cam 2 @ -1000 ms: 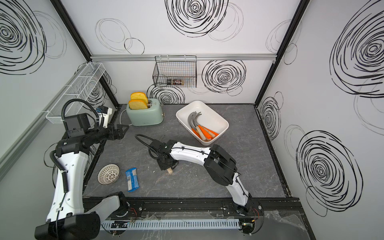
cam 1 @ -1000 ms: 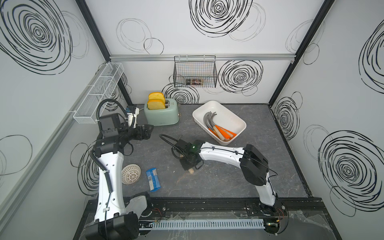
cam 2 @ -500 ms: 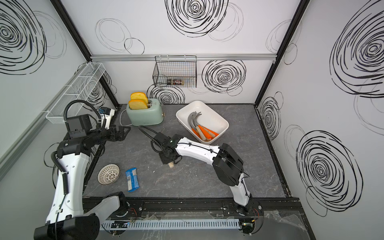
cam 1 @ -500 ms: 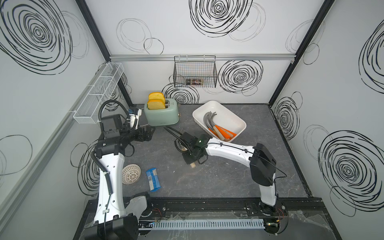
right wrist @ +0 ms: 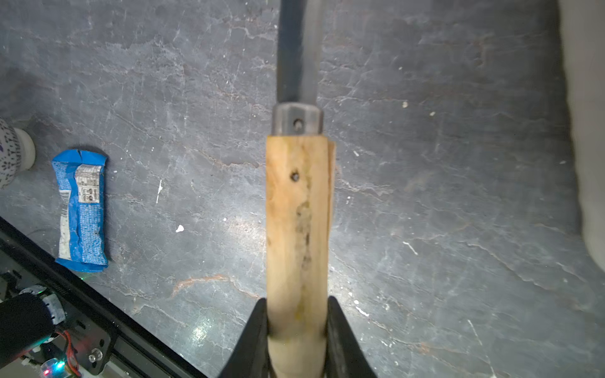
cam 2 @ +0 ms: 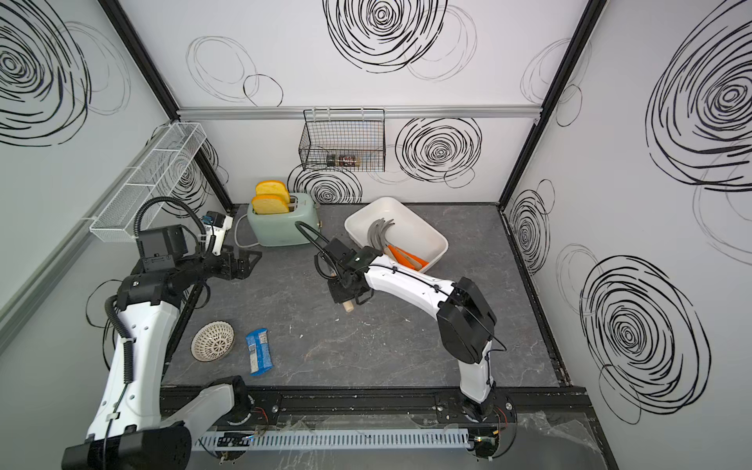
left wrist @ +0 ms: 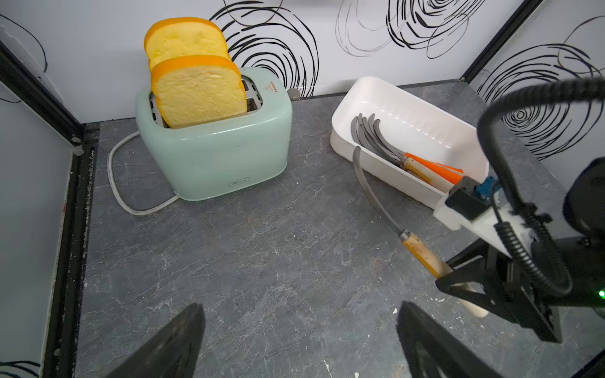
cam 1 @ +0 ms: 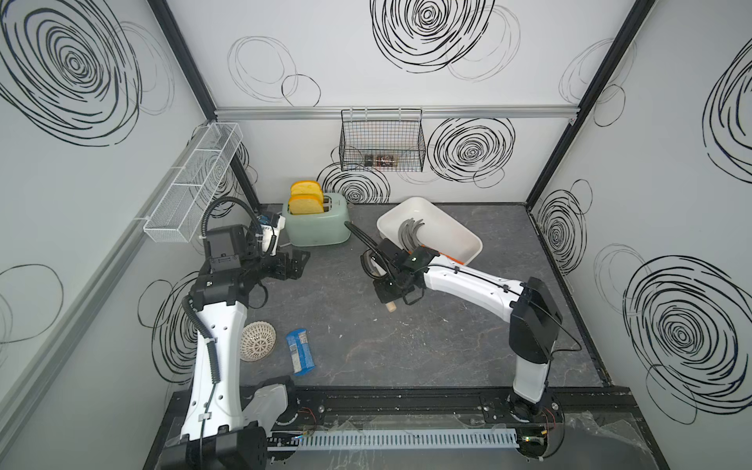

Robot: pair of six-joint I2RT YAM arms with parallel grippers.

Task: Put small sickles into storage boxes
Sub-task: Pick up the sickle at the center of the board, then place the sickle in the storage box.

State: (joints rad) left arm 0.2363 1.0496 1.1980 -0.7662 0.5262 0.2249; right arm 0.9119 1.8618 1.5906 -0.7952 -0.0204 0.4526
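Observation:
My right gripper (right wrist: 296, 304) is shut on the pale wooden handle of a small sickle (right wrist: 296, 212). In the left wrist view the sickle (left wrist: 422, 253) hangs clear of the grey floor, its curved blade (left wrist: 370, 186) reaching toward the near wall of the white storage box (left wrist: 340, 137). In both top views the right gripper (cam 1: 388, 291) (cam 2: 344, 291) sits just in front-left of the box (cam 1: 468, 238) (cam 2: 437, 240). Several sickles (cam 1: 409, 234) (cam 2: 380, 234) lie inside, some with orange handles. My left gripper (cam 1: 299, 262) (left wrist: 299, 311) is open and holds nothing, near the toaster.
A mint toaster (cam 1: 317, 228) with two bread slices stands at the back, left of the box. A blue snack packet (cam 1: 300, 352) and a white openwork bowl (cam 1: 257, 341) lie at the front left. A black wire basket (cam 1: 382, 142) and a white mesh rack (cam 1: 195, 183) hang on the walls.
The right arm has carried the sickle up off the floor and back-right toward the box. The left gripper has shifted a little to the right.

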